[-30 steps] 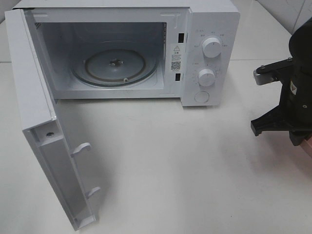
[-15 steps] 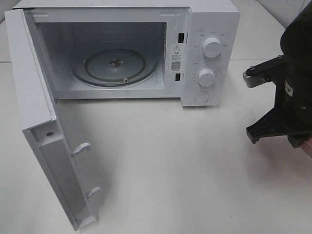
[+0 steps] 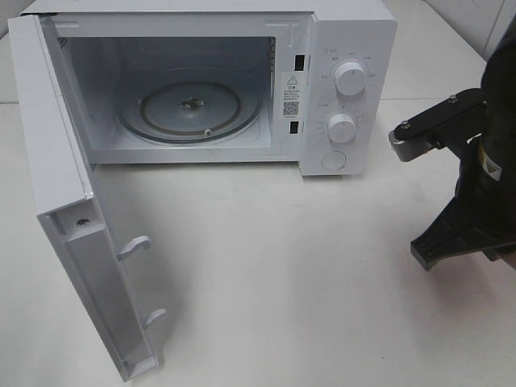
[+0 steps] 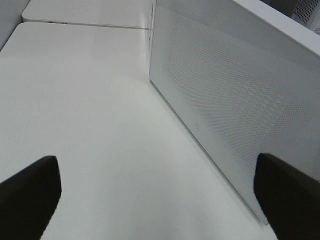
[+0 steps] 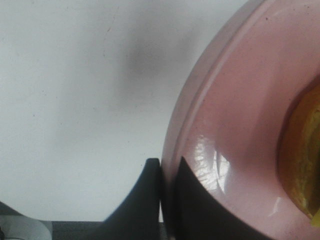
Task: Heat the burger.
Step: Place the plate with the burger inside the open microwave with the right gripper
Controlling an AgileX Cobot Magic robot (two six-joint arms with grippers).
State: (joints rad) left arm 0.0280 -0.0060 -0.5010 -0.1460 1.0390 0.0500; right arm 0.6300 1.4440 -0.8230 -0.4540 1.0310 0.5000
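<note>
White all over up top: a boxy, smooth-sided microwave (image 3: 347,48) stands at the back of the matte white table (image 3: 282,282). Its door (image 3: 56,177) is swung wide on the left, with two hooked latches sticking out of its inner edge. Inside, a round clear glass turntable (image 3: 193,109) lies flat on the cavity floor, a small hub at its centre. On the panel there are two round knobs (image 3: 351,78), one above the other, and a flat round button (image 3: 333,160) under them. Over on the right, the black right arm (image 3: 484,201) hangs above the table, apart from the microwave, with two black prongs poking out towards the panel.

Down at the right wrist: the right tool (image 5: 162,187) is pinched tight. Its two dark curved fingers (image 5: 145,200) squeeze the raised rim of a glossy pink plate (image 5: 240,115), one finger outside the rim and one inside. The burger (image 5: 305,165) sits on that plate, and only a golden-brown sliver with a touch of yellow is in view.

Left wrist: the left tool (image 4: 159,197) is spread fully wide and holds nothing. Its blunt dark fingertips (image 4: 30,195) sit far apart above the table, and the door's finely dotted mesh face is just ahead.
</note>
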